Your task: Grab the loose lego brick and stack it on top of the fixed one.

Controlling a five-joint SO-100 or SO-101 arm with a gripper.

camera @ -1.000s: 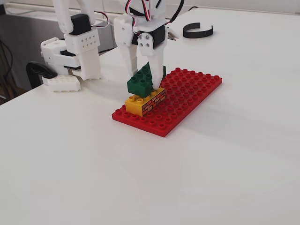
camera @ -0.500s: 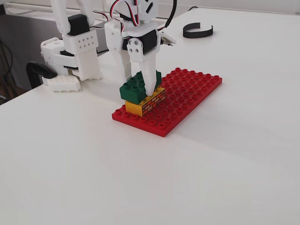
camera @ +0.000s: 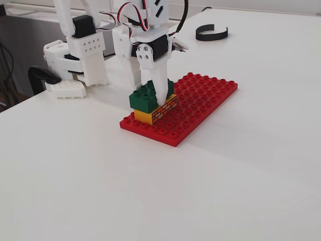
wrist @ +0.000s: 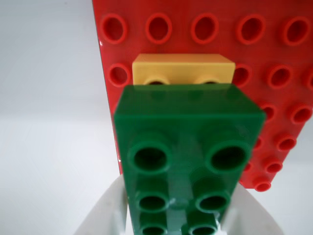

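Observation:
The dark green loose brick (camera: 146, 96) lies on top of the yellow brick-patterned fixed brick (camera: 159, 111), which stands near the left edge of the red baseplate (camera: 205, 103). My gripper (camera: 154, 97) is shut on the green brick, one white finger (camera: 161, 89) down its near side. In the wrist view the green brick (wrist: 188, 142) fills the middle between my fingers (wrist: 105, 210). The yellow brick (wrist: 183, 67) shows beyond its far edge with two studs uncovered. I cannot tell whether the green brick is pressed fully down.
The red baseplate (wrist: 279, 54) lies on a white table. A black curved strip (camera: 211, 33) lies at the back right. The arm's base, a white block (camera: 65, 89) and a black clamp (camera: 41, 75) stand at the back left.

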